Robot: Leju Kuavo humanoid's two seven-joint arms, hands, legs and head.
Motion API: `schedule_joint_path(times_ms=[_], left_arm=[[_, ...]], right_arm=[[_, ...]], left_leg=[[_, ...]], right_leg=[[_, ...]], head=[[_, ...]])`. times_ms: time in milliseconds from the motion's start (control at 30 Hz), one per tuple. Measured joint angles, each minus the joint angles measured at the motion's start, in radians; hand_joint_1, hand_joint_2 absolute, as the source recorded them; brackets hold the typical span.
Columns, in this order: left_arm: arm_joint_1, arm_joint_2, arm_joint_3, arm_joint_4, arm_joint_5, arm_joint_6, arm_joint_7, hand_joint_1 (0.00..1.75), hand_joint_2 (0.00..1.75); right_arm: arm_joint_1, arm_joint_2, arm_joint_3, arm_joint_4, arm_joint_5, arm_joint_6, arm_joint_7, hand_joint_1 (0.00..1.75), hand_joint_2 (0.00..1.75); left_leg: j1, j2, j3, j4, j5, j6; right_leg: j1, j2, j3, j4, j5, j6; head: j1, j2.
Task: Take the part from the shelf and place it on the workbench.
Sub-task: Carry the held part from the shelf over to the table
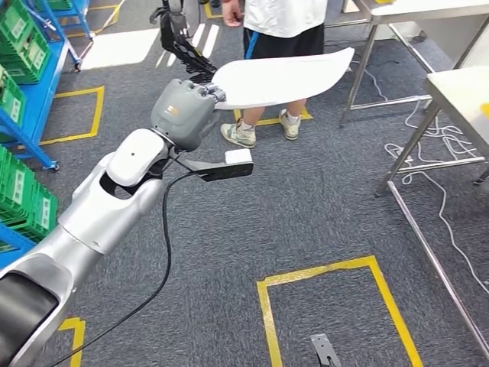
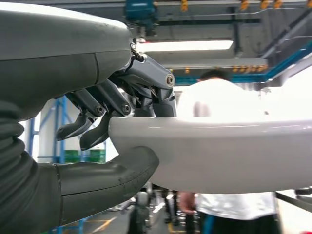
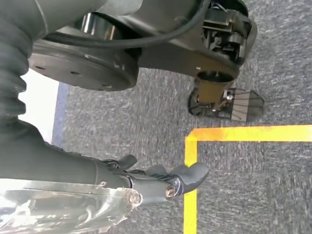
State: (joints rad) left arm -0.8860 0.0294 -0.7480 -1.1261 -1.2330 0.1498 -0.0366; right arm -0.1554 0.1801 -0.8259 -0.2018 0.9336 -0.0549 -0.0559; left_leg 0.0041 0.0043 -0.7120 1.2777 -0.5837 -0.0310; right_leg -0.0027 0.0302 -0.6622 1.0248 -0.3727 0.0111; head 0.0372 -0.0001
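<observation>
The part (image 1: 288,76) is a long, flat white panel held level above the grey carpet. My left hand (image 1: 199,95) grips its near end with the arm stretched forward. In the left wrist view the dark fingers (image 2: 110,105) lie on top of the part (image 2: 228,151) and the thumb (image 2: 110,175) presses from below. The workbench (image 1: 461,88), a pale top on metal legs, stands at the right, beyond the part's far tip. My right hand (image 3: 165,183) hangs above the floor with its fingers extended and nothing in them.
A person (image 1: 283,23) in a white shirt stands just behind the part. The blue shelf (image 1: 40,99) with green bins (image 1: 23,46) is at the left. A second metal table (image 1: 426,9) stands at the far right. White cables (image 1: 426,153) lie under the workbench; yellow tape (image 1: 335,267) marks the floor.
</observation>
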Motion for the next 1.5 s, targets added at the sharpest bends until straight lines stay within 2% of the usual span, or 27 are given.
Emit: schedule_joint_path(times_ms=[33,67,100,167,233,300,333,400,467,533,567,600,667,733,833,900,967,1000,1033,1067,1133,1200,1267,1333,1400,1467,1500], left_arm=[[0.003,0.001,0.0,0.0,0.0,-0.001,0.0,1.75,1.75],[0.004,0.002,0.0,0.0,0.0,-0.002,0.0,1.75,1.75],[0.005,0.002,0.0,0.0,0.0,-0.002,0.0,1.75,1.75],[0.002,0.003,0.0,0.0,0.0,-0.003,0.0,1.75,1.75],[0.0,0.002,-0.001,0.0,0.0,-0.003,0.0,1.75,1.75],[0.001,0.001,-0.001,0.0,0.0,-0.003,0.0,1.75,1.75],[0.0,-0.001,-0.002,0.0,0.0,-0.003,0.0,1.75,1.75],[-0.002,-0.005,-0.003,0.0,0.0,-0.003,0.0,1.75,1.75],[-0.002,-0.005,-0.003,0.0,0.0,-0.003,0.0,1.75,1.75],[0.0,-0.003,-0.005,0.0,0.001,-0.004,0.0,1.75,1.75],[0.001,-0.003,-0.006,0.0,0.001,-0.004,0.0,1.75,1.75],[0.002,-0.003,-0.008,0.0,0.001,-0.004,0.0,1.75,1.75],[0.001,-0.004,-0.009,0.0,0.001,-0.004,0.0,1.75,1.75],[-0.001,-0.004,-0.009,0.0,0.002,-0.005,0.0,1.75,1.75],[-0.002,-0.004,-0.01,0.0,0.003,-0.005,0.0,1.75,1.75],[-0.003,-0.005,-0.009,-0.001,0.005,-0.004,0.0,1.75,1.75],[-0.002,-0.001,-0.009,-0.001,0.006,-0.004,0.0,1.75,1.75],[0.001,0.001,-0.009,-0.001,0.006,-0.005,0.0,1.75,1.75],[0.004,0.003,-0.009,-0.001,0.006,-0.005,0.0,1.75,1.75],[0.006,0.003,-0.009,-0.001,0.006,-0.005,0.0,1.75,1.75],[0.007,0.004,-0.009,-0.001,0.006,-0.005,0.0,1.75,1.75],[0.004,0.005,-0.009,-0.001,0.006,-0.005,0.0,1.75,1.75],[0.002,0.005,-0.009,-0.001,0.006,-0.005,0.0,1.75,1.75],[0.001,0.003,-0.01,-0.001,0.006,-0.005,0.0,1.75,1.75],[0.0,-0.002,-0.01,-0.001,0.006,-0.005,0.0,1.75,1.75],[-0.001,-0.003,-0.01,-0.001,0.006,-0.005,0.0,1.75,1.75],[-0.001,-0.001,-0.01,-0.001,0.006,-0.005,0.0,1.75,1.75]], right_arm=[[0.001,0.0,0.0,0.0,0.0,0.0,0.0,0.0,1.75],[0.001,0.0,0.0,0.0,0.0,0.0,0.0,0.0,1.75],[0.002,0.0,0.0,0.0,0.0,0.0,0.0,0.0,1.75],[0.001,0.0,0.0,0.0,0.001,0.0,0.0,0.0,1.75],[0.001,0.0,0.0,0.0,0.001,0.0,0.0,0.0,1.75],[0.005,0.0,0.0,0.0,0.001,0.0,0.0,0.0,1.75],[0.009,0.0,0.0,0.0,0.0,0.0,0.0,0.0,1.75],[0.013,0.0,0.0,0.0,0.0,0.0,0.0,0.0,1.75],[0.01,0.0,0.0,0.0,0.0,0.0,0.0,0.0,1.75],[0.008,0.0,0.0,0.0,0.0,0.0,0.0,0.0,1.75],[0.009,0.0,0.0,0.0,0.0,0.0,0.0,0.0,1.75],[0.01,0.0,0.0,0.0,0.001,-0.001,0.0,0.0,1.75],[0.009,0.0,0.0,0.0,0.001,-0.001,0.0,0.0,1.75],[0.007,0.001,0.0,0.0,0.001,-0.001,0.0,0.0,1.75],[0.007,0.002,0.0,0.0,0.001,-0.002,0.0,0.0,1.75],[0.006,0.002,0.0,0.0,0.001,-0.003,0.0,0.0,1.75],[0.002,0.002,0.0,0.0,0.001,-0.004,0.0,0.0,1.75],[0.001,0.002,0.0,0.0,0.001,-0.004,0.0,0.0,1.75],[0.001,0.002,0.0,0.0,0.001,-0.003,0.0,0.0,1.75],[0.001,0.002,0.0,0.0,0.001,-0.003,0.0,0.0,1.75],[0.003,0.002,0.0,0.0,0.001,-0.003,0.0,0.0,1.75],[0.002,0.002,0.0,0.0,0.002,-0.003,0.0,0.0,1.75],[0.002,0.002,0.0,0.0,0.002,-0.003,0.0,0.0,1.75],[0.008,0.002,0.0,0.0,0.002,-0.003,0.0,0.0,1.75],[0.013,0.002,0.0,0.0,0.002,-0.004,0.0,0.0,1.75],[0.01,0.002,0.0,0.0,0.002,-0.004,0.0,0.0,1.75],[0.008,0.002,0.0,0.0,0.002,-0.004,0.0,0.0,1.75]], left_leg=[[0.0,-0.002,-0.019,0.027,0.003,0.0],[0.001,-0.003,-0.02,0.016,0.025,0.0],[0.003,-0.008,-0.004,-0.027,0.059,0.0],[0.012,-0.051,0.057,-0.161,0.125,-0.003],[0.019,-0.088,0.094,-0.24,0.147,-0.001],[0.017,-0.077,0.097,-0.248,0.147,0.011],[0.016,-0.065,0.097,-0.25,0.15,0.019],[0.016,-0.04,0.097,-0.254,0.155,0.033],[0.01,-0.015,0.098,-0.254,0.154,0.039],[0.006,0.013,0.098,-0.254,0.152,0.041],[0.005,0.027,0.099,-0.254,0.151,0.041],[0.005,0.039,0.1,-0.254,0.149,0.04],[0.002,0.06,0.105,-0.253,0.144,0.033],[-0.004,0.077,0.11,-0.253,0.139,0.024],[-0.004,0.099,0.118,-0.256,0.133,0.011],[0.0,0.07,0.104,-0.218,0.103,0.002],[0.002,0.02,0.046,-0.1,0.044,-0.002],[0.002,0.008,0.01,-0.034,0.019,-0.002],[0.002,0.002,-0.017,0.013,0.009,-0.002],[0.002,0.001,-0.028,0.025,0.018,-0.001],[0.004,-0.012,0.007,-0.061,0.085,0.001],[0.011,-0.056,0.068,-0.19,0.141,0.001],[0.014,-0.081,0.095,-0.246,0.148,0.004],[0.012,-0.061,0.096,-0.252,0.15,0.016],[0.013,-0.039,0.097,-0.256,0.155,0.03],[0.01,-0.016,0.098,-0.258,0.155,0.038],[0.008,-0.002,0.099,-0.257,0.154,0.04]], right_leg=[[-0.001,0.016,0.0,0.0,0.0,0.0],[-0.002,0.032,0.0,0.001,0.001,0.001],[-0.005,0.047,0.0,0.001,0.002,0.003],[-0.007,0.075,-0.004,0.007,0.003,0.013],[-0.009,0.1,-0.013,0.01,0.005,0.025],[-0.013,0.121,-0.022,0.003,0.012,0.039],[-0.012,0.111,-0.027,0.005,0.012,0.044],[-0.007,0.052,-0.057,0.059,-0.019,0.051],[-0.005,-0.009,-0.115,0.188,-0.084,0.054],[-0.007,-0.023,-0.16,0.288,-0.121,0.056],[-0.007,-0.025,-0.156,0.288,-0.114,0.056],[-0.007,-0.03,-0.129,0.242,-0.089,0.055],[-0.003,-0.064,-0.047,0.103,-0.036,0.052],[0.002,-0.087,-0.004,0.026,-0.017,0.044],[0.004,-0.059,-0.003,0.016,-0.016,0.026],[0.0,-0.037,0.001,0.011,-0.012,0.012],[-0.003,-0.014,0.003,0.008,-0.01,0.003],[-0.003,-0.001,0.003,0.008,-0.01,0.001],[-0.004,0.013,0.003,0.008,-0.01,0.0],[-0.004,0.028,0.003,0.008,-0.009,0.001],[-0.007,0.058,0.003,0.01,-0.008,0.005],[-0.008,0.086,-0.002,0.015,-0.007,0.014],[-0.01,0.108,-0.01,0.014,-0.004,0.027],[-0.014,0.118,-0.017,0.008,0.001,0.039],[-0.01,0.069,-0.036,0.038,-0.018,0.047],[-0.005,0.0,-0.087,0.149,-0.076,0.052],[-0.006,-0.015,-0.12,0.218,-0.107,0.054]], head=[[0.0,0.0],[0.0,0.0],[0.0,0.0],[-0.001,0.0],[-0.002,0.0],[-0.003,0.0],[-0.003,0.0],[0.005,0.0],[0.011,0.0],[0.011,0.0],[0.011,0.0],[0.011,0.0],[0.012,0.0],[0.01,0.0],[0.008,0.0],[0.006,0.0],[0.0,0.0],[-0.002,0.0],[-0.004,0.0],[-0.004,0.0],[-0.004,0.0],[-0.005,0.0],[-0.006,0.0],[-0.007,0.0],[-0.001,0.0],[0.005,0.0],[0.006,0.0]])
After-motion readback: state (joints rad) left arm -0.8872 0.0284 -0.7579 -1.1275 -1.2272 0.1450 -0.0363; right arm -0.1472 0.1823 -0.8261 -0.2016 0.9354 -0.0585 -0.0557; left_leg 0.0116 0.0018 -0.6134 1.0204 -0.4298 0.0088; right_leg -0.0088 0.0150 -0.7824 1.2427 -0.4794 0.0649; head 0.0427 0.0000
